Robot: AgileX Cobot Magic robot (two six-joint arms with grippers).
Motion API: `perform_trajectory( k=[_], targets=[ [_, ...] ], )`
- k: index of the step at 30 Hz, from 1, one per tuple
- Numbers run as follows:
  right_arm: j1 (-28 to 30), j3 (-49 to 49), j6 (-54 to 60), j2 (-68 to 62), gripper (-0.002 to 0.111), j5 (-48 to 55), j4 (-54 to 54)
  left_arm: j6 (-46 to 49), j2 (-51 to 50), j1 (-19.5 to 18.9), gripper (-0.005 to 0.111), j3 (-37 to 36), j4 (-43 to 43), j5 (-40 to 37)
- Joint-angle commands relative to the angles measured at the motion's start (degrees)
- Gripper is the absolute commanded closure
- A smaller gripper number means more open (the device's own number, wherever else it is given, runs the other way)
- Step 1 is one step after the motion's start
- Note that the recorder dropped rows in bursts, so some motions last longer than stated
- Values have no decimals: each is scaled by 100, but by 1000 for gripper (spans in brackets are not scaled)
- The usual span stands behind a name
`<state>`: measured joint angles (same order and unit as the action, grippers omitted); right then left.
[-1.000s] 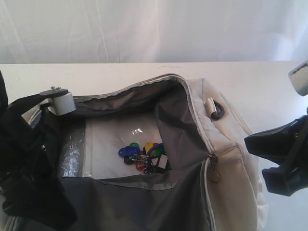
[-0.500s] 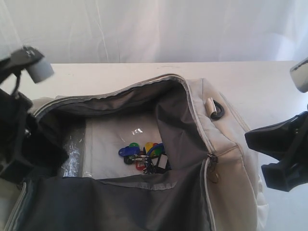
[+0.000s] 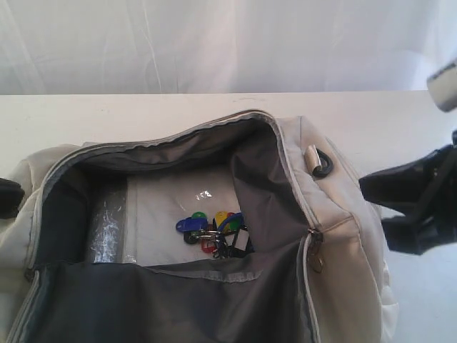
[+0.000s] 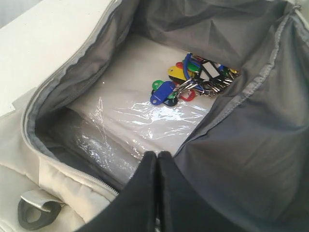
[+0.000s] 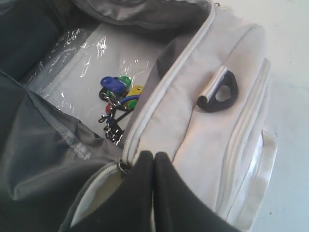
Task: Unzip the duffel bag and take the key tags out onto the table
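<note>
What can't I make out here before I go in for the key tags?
- The key tags: right wrist view, the duffel bag rim hides part of the bunch.
- The left gripper: exterior view, almost wholly cut off by the left edge.
- The duffel bag's near side: exterior view, cut off by the bottom edge.

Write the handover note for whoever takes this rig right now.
Left gripper: shut, holding nothing.
Right gripper: shut, holding nothing, beside the bag.
Cream fabric duffel bag: unzipped, mouth wide open, on the white table.
Bunch of coloured plastic key tags: inside the bag, lying on a clear plastic sheet.
Done: unzipping.
Left: grasp the tags, lift them out, set them on the table.
</note>
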<state>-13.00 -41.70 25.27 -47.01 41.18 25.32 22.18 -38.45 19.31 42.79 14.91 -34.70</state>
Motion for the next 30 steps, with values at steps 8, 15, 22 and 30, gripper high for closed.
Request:
perform_trajectory(
  k=[8,15,22,30],
  targets=[
    [-993,-2248,100,-1776,108,905,-196,-186,87,24,107,-492,276,733],
    [-2524,-3588,-2062,-3431,108,1330,-2823,-171,87,24,107,-492,278,772],
    [-2864,-4802,-2424,-4975,108,2026,-2857,-163,87,24,107,-502,278,773],
    [-2836,-4974,-2573,-5875,108,2374,-2871,-163,87,24,107,-502,278,773]
  ],
)
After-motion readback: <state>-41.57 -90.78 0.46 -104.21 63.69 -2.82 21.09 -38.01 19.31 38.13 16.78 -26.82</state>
